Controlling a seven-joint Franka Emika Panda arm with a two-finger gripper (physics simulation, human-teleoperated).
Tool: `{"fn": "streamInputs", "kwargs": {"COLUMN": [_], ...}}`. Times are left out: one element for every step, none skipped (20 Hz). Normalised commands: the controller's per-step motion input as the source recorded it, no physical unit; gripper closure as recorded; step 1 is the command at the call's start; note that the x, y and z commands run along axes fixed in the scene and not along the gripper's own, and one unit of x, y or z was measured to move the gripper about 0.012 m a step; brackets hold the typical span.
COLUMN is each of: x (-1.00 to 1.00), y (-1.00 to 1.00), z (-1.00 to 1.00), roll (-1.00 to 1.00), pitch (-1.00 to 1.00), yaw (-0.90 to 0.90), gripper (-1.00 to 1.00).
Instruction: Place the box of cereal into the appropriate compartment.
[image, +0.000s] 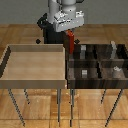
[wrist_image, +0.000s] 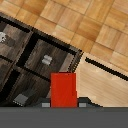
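Note:
The box of cereal (image: 71, 40) is a small red flat box hanging upright from my gripper (image: 71, 34), which is shut on its upper end. In the exterior view it is held in the air above the seam between the light tray and the dark divided bin (image: 96, 66), over the bin's far corner at the exterior view's left. In the wrist view the box of cereal (wrist_image: 64, 89) fills the middle between my fingers (wrist_image: 46, 104), with the bin's compartments (wrist_image: 47, 59) below it. My fingertips are visible on either side of the box.
A large light wooden tray (image: 34, 62) stands on thin legs at the exterior view's left. The dark bin at the right holds small grey objects (image: 115, 70) in several compartments. Wooden floor lies beneath. The robot base (image: 50, 30) stands behind.

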Motion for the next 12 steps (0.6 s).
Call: {"fn": "streamInputs", "kwargs": {"x": [0.00,0.00,0.00,0.00,0.00,0.00,0.00,0.00,0.00,0.00,0.00,0.00], "y": [1.00,1.00,1.00,1.00,1.00,1.00,1.00,1.00,1.00,1.00,1.00,1.00], "z": [0.00,0.00,0.00,0.00,0.00,0.00,0.00,0.00,0.00,0.00,0.00,0.00], "roll": [0.00,0.00,0.00,0.00,0.00,0.00,0.00,0.00,0.00,0.00,0.00,0.00], "pitch": [0.00,0.00,0.00,0.00,0.00,0.00,0.00,0.00,0.00,0.00,0.00,0.00], "yaw": [0.00,0.00,0.00,0.00,0.00,0.00,0.00,0.00,0.00,0.00,0.00,0.00], "gripper": [1.00,1.00,1.00,1.00,1.00,1.00,1.00,1.00,1.00,1.00,1.00,1.00]}}
